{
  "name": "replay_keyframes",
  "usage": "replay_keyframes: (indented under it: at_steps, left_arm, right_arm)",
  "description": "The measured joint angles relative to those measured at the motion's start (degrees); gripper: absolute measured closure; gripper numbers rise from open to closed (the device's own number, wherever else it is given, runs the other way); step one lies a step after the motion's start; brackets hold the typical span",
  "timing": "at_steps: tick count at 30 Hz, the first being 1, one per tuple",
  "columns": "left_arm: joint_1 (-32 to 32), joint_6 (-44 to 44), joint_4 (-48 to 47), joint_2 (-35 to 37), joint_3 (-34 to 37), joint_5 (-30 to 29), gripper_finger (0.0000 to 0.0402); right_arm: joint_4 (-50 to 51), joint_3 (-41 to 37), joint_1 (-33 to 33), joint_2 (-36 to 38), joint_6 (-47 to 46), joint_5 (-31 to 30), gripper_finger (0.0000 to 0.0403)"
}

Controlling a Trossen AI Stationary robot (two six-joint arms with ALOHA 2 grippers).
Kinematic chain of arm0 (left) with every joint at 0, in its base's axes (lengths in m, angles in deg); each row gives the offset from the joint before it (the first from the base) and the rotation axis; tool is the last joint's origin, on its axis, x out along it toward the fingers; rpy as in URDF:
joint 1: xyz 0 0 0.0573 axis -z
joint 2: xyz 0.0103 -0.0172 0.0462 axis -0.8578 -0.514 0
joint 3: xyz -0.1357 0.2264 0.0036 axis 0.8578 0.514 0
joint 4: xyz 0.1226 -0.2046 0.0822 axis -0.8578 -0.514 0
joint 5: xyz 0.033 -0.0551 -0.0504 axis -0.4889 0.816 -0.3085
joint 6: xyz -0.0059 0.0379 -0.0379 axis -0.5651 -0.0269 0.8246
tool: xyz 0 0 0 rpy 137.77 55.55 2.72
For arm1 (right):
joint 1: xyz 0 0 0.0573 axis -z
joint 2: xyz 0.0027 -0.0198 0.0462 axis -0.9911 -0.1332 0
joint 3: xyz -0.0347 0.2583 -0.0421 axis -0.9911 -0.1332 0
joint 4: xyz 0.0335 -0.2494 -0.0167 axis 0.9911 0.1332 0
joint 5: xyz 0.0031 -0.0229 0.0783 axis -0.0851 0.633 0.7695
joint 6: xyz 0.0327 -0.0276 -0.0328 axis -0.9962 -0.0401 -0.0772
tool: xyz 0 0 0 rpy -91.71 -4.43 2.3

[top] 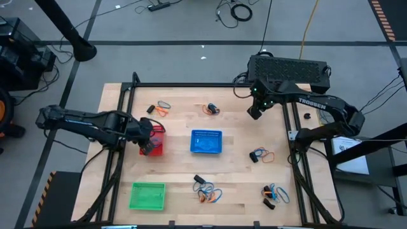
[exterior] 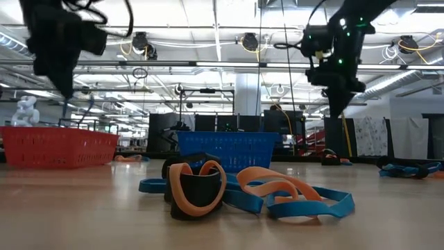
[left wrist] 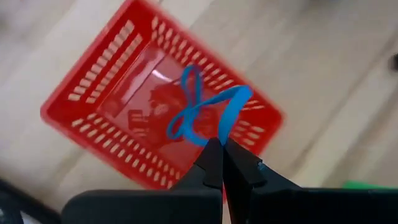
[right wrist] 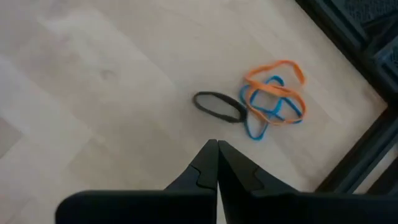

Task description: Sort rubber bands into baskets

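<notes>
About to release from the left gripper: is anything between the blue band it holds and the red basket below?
Nothing visible. The left gripper is shut on the blue rubber band, which hangs directly over the red basket. The basket's floor looks bare in the left wrist view. The right gripper waits, shut, above the table's far right side.

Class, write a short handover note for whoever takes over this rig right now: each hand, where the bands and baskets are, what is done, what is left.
Left hand: shut on a blue band, hanging over the red basket.
Right hand: shut, holding nothing, raised over the table's far right, above a black, orange and blue cluster.
Baskets: red at left, blue basket in the middle, green basket at front left.
Done: hard to tell; no bands clearly seen in any basket.
Left: the held band, plus five clusters lying about the table.
</notes>
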Motion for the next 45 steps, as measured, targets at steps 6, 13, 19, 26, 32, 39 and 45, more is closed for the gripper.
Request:
replay_keyframes:
  at_steps: [6, 13, 19, 26, 32, 39, 45]
  left_arm:
    - [-0.1, 3.2, 0.8, 0.0, 3.6, -3.3, 0.0402]
    - [-0.1, 4.6, 1.9, 0.0, 4.1, -3.3, 0.0397]
    - [-0.1, 4.2, 4.9, 0.0, 4.1, -3.3, 0.035]
    - [-0.1, 4.1, 5.5, 0.0, 4.1, -3.3, 0.0296]
    - [-0.1, 2.6, 5.9, 0.0, 3.8, -3.2, 0.0289]
    - [-0.1, -11.5, 24.2, -0.1, 3.4, -1.3, 0.0289]
    - [-0.1, -25.1, 45.2, -3.6, 3.3, 1.5, 0.0289]
  right_arm:
    - [-4.7, -2.1, 5.1, 0.0, 0.9, 0.3, 0.0403]
    - [-5.1, -2.1, 7.7, 0.0, 0.0, 0.5, 0.0403]
    - [-5.5, -2.1, 7.7, 0.0, -0.4, 3.7, 0.0403]
    - [-5.8, -2.1, 7.6, 0.0, -0.9, 6.7, 0.0403]
    - [-5.7, -2.1, 6.7, 0.0, -1.7, 8.0, 0.0403]
    - [-5.7, -2.1, 3.3, 0.0, -3.8, 8.3, 0.0403]
    - [-5.6, -2.1, -1.2, 0.0, -6.7, 8.3, 0.0403]
